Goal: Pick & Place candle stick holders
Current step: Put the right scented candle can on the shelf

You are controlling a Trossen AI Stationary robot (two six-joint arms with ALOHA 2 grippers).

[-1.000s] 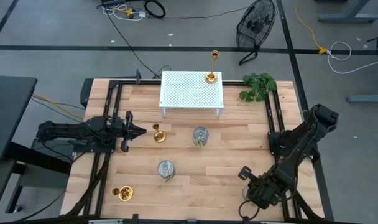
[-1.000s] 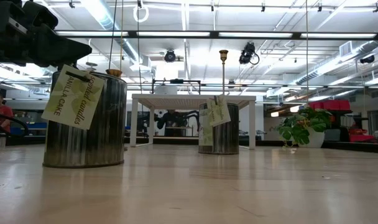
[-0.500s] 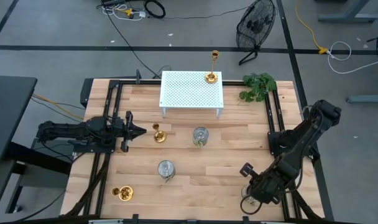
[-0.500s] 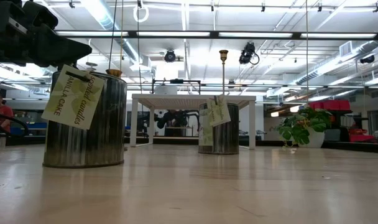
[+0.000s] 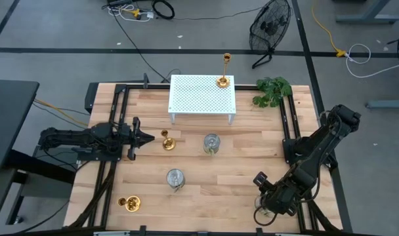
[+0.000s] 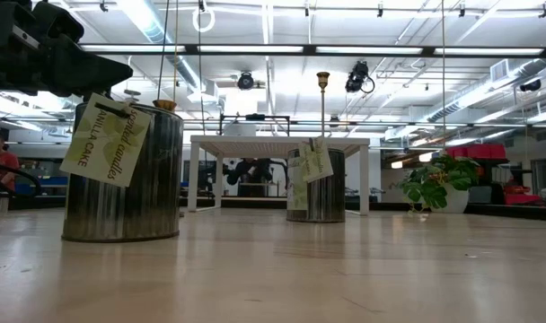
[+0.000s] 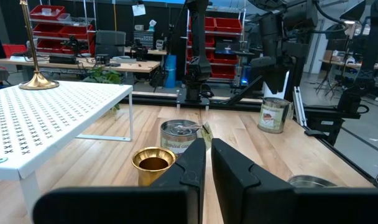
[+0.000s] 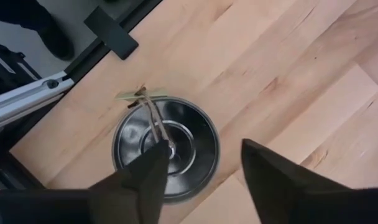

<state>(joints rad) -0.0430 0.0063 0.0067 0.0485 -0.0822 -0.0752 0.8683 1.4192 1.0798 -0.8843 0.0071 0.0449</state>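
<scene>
We found the right gripper (image 5: 264, 208) low over the near right corner of the pale wooden table (image 5: 245, 164), its two dark fingers (image 8: 273, 180) spread wide above a squat silver can-like holder (image 8: 166, 146) with a paper tag tied at its rim. One finger covered the can's edge in the right wrist view, and we could not tell whether it touched the metal; the can sat just beside the black frame rail (image 8: 114, 31).

The left gripper (image 5: 147, 137) lay level at the table's left side, its fingers (image 7: 192, 165) drawn almost together with only a thin slit between them and nothing held. Just in front of it stood a small gold holder with a round base (image 5: 167, 141).

Beyond that we saw a second silver can (image 5: 212, 143) near the middle of the table, just in front of the white perforated rack (image 5: 201, 95), and a third silver can (image 5: 175, 177) nearer the front. Another gold holder (image 5: 129, 204) lay at the front left. A tall gold stemmed holder (image 5: 224, 71) stood upright on the rack's far right corner, with the green leafy plant (image 5: 273, 90) beside the rack on the right.
</scene>
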